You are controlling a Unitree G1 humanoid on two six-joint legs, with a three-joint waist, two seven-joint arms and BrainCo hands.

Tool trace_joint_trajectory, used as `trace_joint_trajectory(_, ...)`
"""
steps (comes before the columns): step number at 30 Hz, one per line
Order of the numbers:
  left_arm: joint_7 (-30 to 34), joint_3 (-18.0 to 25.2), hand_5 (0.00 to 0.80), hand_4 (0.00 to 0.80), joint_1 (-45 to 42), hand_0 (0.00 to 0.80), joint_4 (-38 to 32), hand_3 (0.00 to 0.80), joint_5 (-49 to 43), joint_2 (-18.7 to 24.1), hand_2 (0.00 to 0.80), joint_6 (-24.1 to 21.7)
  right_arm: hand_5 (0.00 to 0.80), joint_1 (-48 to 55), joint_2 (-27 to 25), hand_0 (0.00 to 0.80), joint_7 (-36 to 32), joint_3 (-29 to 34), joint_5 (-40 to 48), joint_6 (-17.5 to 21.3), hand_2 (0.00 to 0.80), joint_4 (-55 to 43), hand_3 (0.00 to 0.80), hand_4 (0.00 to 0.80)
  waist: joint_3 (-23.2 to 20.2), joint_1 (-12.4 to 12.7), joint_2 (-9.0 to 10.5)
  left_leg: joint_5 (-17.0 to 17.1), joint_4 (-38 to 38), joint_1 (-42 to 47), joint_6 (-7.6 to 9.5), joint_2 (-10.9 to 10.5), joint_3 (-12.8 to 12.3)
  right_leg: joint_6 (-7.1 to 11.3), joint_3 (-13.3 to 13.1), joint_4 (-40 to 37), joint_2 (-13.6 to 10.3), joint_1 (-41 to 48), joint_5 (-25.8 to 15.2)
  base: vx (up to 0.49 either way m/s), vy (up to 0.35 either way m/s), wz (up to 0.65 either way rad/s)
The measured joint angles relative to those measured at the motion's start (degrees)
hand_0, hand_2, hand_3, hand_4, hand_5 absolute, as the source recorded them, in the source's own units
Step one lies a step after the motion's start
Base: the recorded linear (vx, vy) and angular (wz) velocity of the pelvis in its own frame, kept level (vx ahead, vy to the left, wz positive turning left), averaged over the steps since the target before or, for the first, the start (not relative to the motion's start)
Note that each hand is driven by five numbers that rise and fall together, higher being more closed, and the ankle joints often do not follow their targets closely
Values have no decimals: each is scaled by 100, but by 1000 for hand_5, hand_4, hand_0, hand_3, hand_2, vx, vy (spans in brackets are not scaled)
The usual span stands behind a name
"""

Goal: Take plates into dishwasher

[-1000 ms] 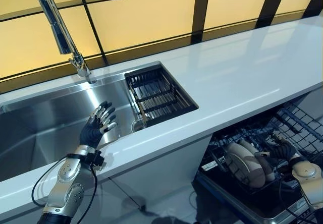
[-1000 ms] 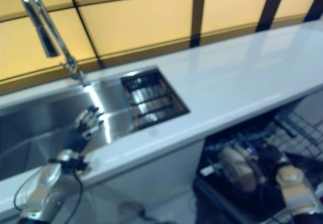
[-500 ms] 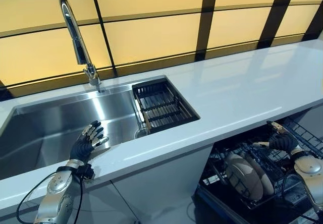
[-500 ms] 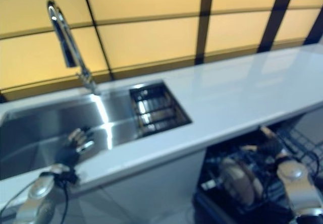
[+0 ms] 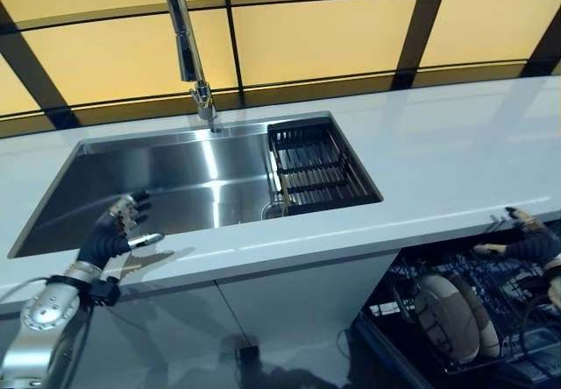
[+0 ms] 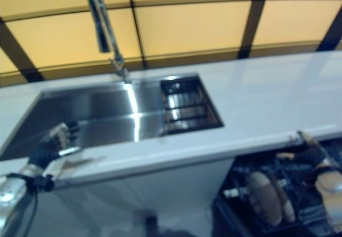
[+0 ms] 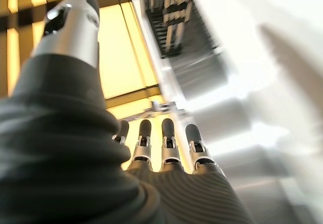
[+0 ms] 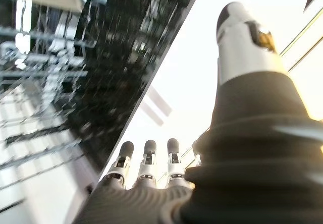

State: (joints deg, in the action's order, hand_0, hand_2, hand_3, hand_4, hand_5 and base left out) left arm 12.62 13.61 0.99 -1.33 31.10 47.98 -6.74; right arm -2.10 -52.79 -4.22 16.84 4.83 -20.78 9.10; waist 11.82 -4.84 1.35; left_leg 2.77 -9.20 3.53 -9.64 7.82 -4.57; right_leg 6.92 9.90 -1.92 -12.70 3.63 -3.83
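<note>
Two pale round plates (image 5: 451, 314) stand on edge in the dishwasher rack (image 5: 517, 336), below the white desk (image 5: 438, 157) front edge. The right robot hand (image 5: 524, 238) hovers above the rack, fingers relaxed, empty. The left robot hand (image 5: 114, 231), released, hangs over the sink (image 5: 175, 187) front rim.

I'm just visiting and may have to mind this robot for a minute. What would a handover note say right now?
Left hand: open, empty, at the front edge of the sink.
Right hand: open, empty, above the dishwasher rack below the counter.
Done: plates stand on edge in the rack.
Left: no more plates show in the sink or on the counter; the strainer basket looks empty. Check for more plates out of view.
</note>
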Motion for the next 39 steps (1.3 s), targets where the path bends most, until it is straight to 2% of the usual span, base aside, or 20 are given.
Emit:
trace_joint_trajectory(2, 4, 138, 0, 0, 126, 0, -195, 0, 45, 134, 0, -15, 0, -101, 7, 0, -6, -62, 36, 2, 0, 199, 0, 0, 2, 8, 23, -3, 289, 89, 6, 13, -181, 58, -10, 5, 15, -21, 23, -137, 45, 43)
trace_joint_trajectory(5, 39, 113, 0, 0, 162, 0, -440, 0, 119, 131, 0, -20, 0, -547, 18, 0, 109, -266, 12, -107, 0, 648, 0, 0, 50, 116, -52, -13, 580, 265, 20, 73, -249, 71, -47, 13, 90, -15, -17, -137, 41, 9)
trace_joint_trajectory(8, 45, 119, 0, 0, 164, 0, -468, 0, 130, 147, 0, -19, 0, -857, 6, 0, 105, -424, 13, -110, 0, 784, 0, 0, 104, 121, -244, -89, 884, 393, 59, 150, -410, 100, -42, -38, 186, -13, -75, -127, 26, 5)
trace_joint_trajectory(9, 48, 119, 0, 0, 167, 0, -571, 0, 150, 126, 0, -19, 0, -922, 5, 0, 120, -429, 11, -100, 0, 792, 0, 0, 142, 130, -364, -236, 917, 386, 59, 208, -494, 89, -48, -109, 248, -25, -164, -76, 35, 1)
trace_joint_trajectory(10, 67, 119, 0, 0, 168, 0, -645, 0, 171, 115, 0, -29, 0, -938, 17, 0, 158, -426, 1, -96, 0, 793, 0, 0, 163, 147, -397, -292, 933, 390, 2, 217, -498, 101, -44, -138, 258, -27, -219, -110, 55, -14)
trace_joint_trajectory(12, 76, 125, 0, 0, 167, 0, -712, 0, 176, 43, 0, -64, 0, -940, 17, 0, 162, -465, -39, -102, 0, 795, 0, 0, 157, 290, -382, -345, 882, 399, 69, 160, -625, 101, -169, -123, 195, -104, -294, -170, 84, -25)
trace_joint_trajectory(19, -93, 114, 0, 0, 292, 0, -1058, 0, 228, -130, 0, -279, 0, -1318, 11, 0, 247, -1027, -42, -101, 0, 990, 0, 0, 133, 312, -358, -335, 763, 353, 80, 160, -717, 64, -223, 18, 170, -298, -364, -172, 76, -13)
trace_joint_trajectory(20, -119, 113, 0, 0, 327, 0, -1059, 0, 228, -163, 0, -285, 0, -1345, 11, 0, 247, -1087, -42, -101, 0, 1018, 0, 0, 131, 319, -355, -335, 761, 365, 80, 142, -704, 69, -267, 6, 174, -292, -398, -137, 82, -31)
trace_joint_trajectory(22, -143, 110, 0, 0, 348, 0, -1058, 0, 228, -199, 0, -286, 0, -1347, 12, 0, 246, -1104, -41, -100, 0, 1025, 0, 0, 120, 407, -348, -420, 768, 390, 71, 35, -392, 77, -462, -102, 178, -339, -544, -183, 98, -47)
trace_joint_trajectory(23, -146, 110, 0, 0, 346, 0, -1054, 0, 228, -212, 0, -286, 0, -1347, 24, 0, 245, -1105, -40, -99, 0, 1031, 0, 0, 106, 440, -324, -486, 775, 390, 68, -64, -130, 123, -597, -147, 149, -383, -630, -259, 116, -42)
trace_joint_trajectory(24, -146, 110, 0, 0, 344, 0, -1048, 0, 228, -222, 0, -286, 0, -1346, 32, 0, 245, -1105, -38, -99, 0, 1040, 0, 0, 104, 433, -298, -500, 778, 389, 82, -125, -24, 147, -638, -143, 118, -404, -653, -269, 122, -43)
trace_joint_trajectory(25, -156, 114, 0, 0, 312, 0, -1047, 0, 229, -290, 0, -290, 0, -1340, 57, 0, 243, -1101, -39, -86, 0, 1067, 0, 0, 91, 435, -227, -583, 775, 392, 156, -289, 196, 190, -761, -109, 42, -487, -699, -195, 101, -32)
trace_joint_trajectory(27, -157, 102, 0, 0, 254, 0, -1036, 0, 228, -311, 0, -265, 0, -1267, 143, 0, 246, -1102, -38, -87, 0, 1186, 0, 0, 53, 406, -47, -620, 781, 384, 267, -454, 210, 292, -809, -144, -111, -500, -719, -242, 156, -23)
trace_joint_trajectory(31, -156, 12, 0, 0, 192, 0, -986, 0, 231, -284, 0, -241, 0, -1036, 296, 0, 326, -1074, -37, -88, 0, 1364, 0, 0, -29, 406, 239, -636, 752, 382, 303, -510, 181, 301, -789, -157, -173, -501, -715, -183, 178, -1)
trace_joint_trajectory(35, -137, -221, 0, 0, 88, 0, -681, 0, 230, -289, 0, -109, 0, -812, 331, 0, 321, -1019, -19, -96, 0, 1349, 0, 0, -23, 404, 328, -656, 696, 401, 307, -543, 152, 298, -757, -128, -190, -531, -838, -170, 138, -8)
trace_joint_trajectory(37, -128, -237, 0, 0, -97, 0, -564, 0, 224, -286, 0, 0, 0, -652, 479, 0, 288, -827, 35, -164, 0, 1224, 0, 0, 41, 410, 380, -738, 629, 395, 413, -648, 66, 121, -381, 147, -202, -798, -1012, -350, 142, -50)
trace_joint_trajectory(38, -108, -279, 0, 0, -102, 0, -463, 0, 224, -313, 0, -3, 0, -623, 540, 0, 253, -760, 37, -175, 0, 1216, 0, 0, 73, 419, 430, -866, 392, 297, 624, -796, -50, 127, -382, 158, -217, -880, -1173, -506, 184, -120)
trace_joint_trajectory(39, -84, -275, 0, 0, -230, 0, -286, 0, 223, -313, 0, 11, 0, -719, 672, 0, 200, -657, 43, -175, 0, 1173, 0, 0, 77, 535, 317, -966, 131, -86, 1127, -1176, -185, 260, -578, 49, -184, -1244, -1774, -233, 75, -129)
